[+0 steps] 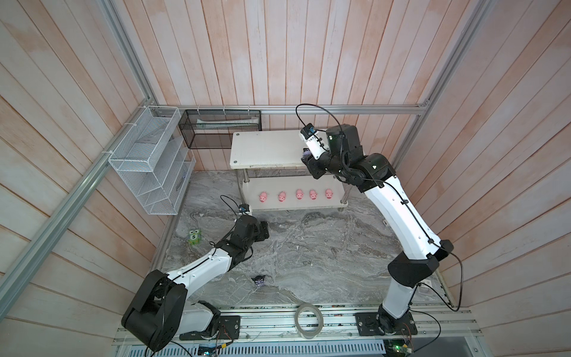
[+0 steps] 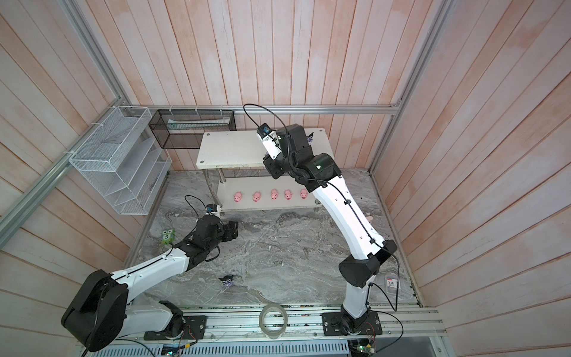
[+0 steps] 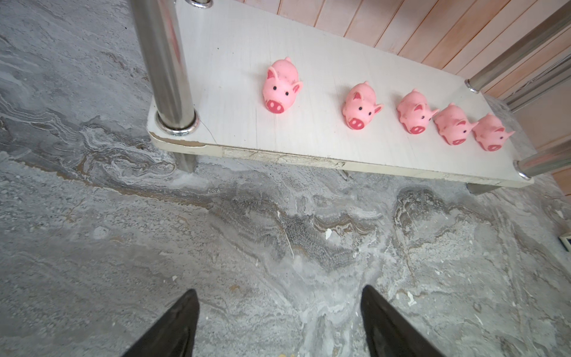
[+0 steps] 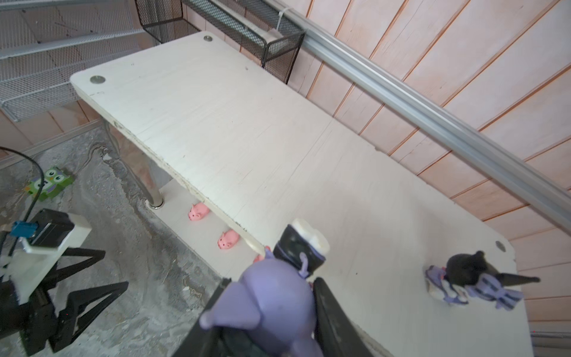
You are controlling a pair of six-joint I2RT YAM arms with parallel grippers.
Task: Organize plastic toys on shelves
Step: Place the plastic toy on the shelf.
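The shelves are a white two-tier rack; its top board [image 1: 265, 148] [image 4: 247, 123] stands over a lower board [image 3: 234, 77]. Several pink pigs [image 1: 299, 194] [image 3: 360, 106] stand in a row on the lower board. My right gripper [image 4: 272, 279] [image 1: 307, 157] is shut on a purple pointed-ear figurine [image 4: 275, 296] above the top board's front edge, toward its right end. A second figurine [image 4: 469, 278] [image 2: 310, 137] lies on the top board by its right corner. A third figurine [image 1: 259, 280] lies on the marble table. My left gripper [image 3: 279, 289] [image 1: 264, 230] hangs open and empty over the table before the lower board.
A green toy marked "5" [image 1: 194, 237] lies at the table's left edge. A white wire mesh rack [image 1: 148, 160] and a black mesh basket [image 1: 221, 128] hang on the walls behind. A tape roll [image 1: 308, 320] sits on the front rail.
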